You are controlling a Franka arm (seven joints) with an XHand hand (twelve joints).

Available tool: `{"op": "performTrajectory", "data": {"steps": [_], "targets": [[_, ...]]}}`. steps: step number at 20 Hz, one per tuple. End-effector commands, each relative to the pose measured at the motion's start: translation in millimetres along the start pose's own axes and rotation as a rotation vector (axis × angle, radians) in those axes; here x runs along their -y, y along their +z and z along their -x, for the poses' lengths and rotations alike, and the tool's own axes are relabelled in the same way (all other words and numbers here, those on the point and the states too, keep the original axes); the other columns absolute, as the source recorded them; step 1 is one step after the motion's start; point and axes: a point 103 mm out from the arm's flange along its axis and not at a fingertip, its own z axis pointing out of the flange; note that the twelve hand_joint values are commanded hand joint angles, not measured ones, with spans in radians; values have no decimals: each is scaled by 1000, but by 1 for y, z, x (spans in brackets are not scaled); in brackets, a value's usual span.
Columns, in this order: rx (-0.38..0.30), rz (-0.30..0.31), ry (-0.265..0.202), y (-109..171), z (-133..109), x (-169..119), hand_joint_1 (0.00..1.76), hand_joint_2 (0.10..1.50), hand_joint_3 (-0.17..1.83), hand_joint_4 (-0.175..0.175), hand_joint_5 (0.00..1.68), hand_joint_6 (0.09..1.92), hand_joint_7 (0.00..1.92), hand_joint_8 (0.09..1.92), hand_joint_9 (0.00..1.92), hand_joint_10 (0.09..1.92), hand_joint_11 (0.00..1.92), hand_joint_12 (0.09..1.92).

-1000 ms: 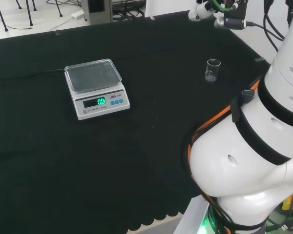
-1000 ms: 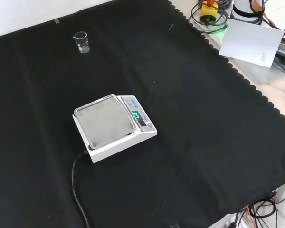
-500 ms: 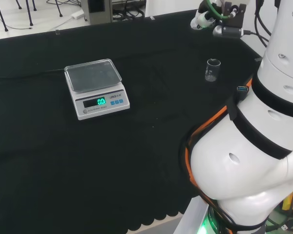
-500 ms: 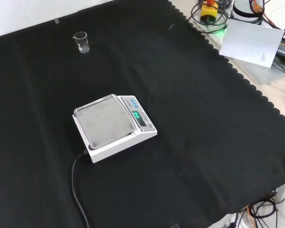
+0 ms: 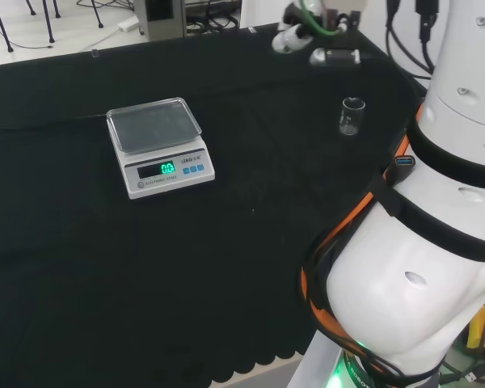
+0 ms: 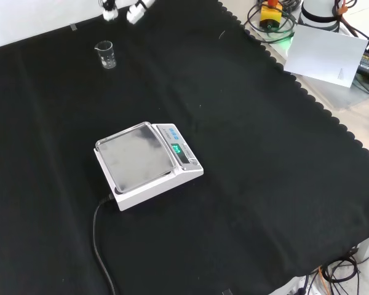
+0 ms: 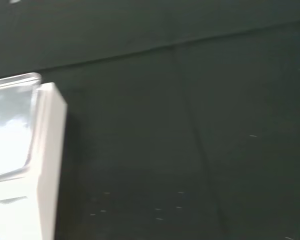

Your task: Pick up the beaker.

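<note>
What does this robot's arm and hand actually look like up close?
The arm is made of fat, rounded white links with black bands at the joints and an orange cable along its side. The hand is white and black, with green wiring at its wrist; white fingertips show in the front view.

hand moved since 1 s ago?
Yes. In the head view the hand has shifted left, further to the beaker's left, above it.

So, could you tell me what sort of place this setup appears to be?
Probably a laboratory bench for robot trials: a small clear glass beaker and a white digital weighing scale stand on black cloth, with the robot's black and white hand above.
</note>
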Motion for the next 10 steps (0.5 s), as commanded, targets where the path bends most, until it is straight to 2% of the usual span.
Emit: {"op": "performTrajectory", "data": {"steps": [1,5,8,10], "targets": [[-34,87,266,4,132,-20,817,1183,-175,-94,530,890,531,854,694,852,439,1366],[-66,120,306,-1,140,-5,817,1184,-175,-94,530,891,537,857,700,854,439,1367],[-62,133,372,-6,150,7,816,1184,-175,-95,529,892,540,858,705,854,440,1368],[-75,131,394,-11,156,14,817,1184,-175,-95,529,893,542,858,707,854,441,1369]]}}
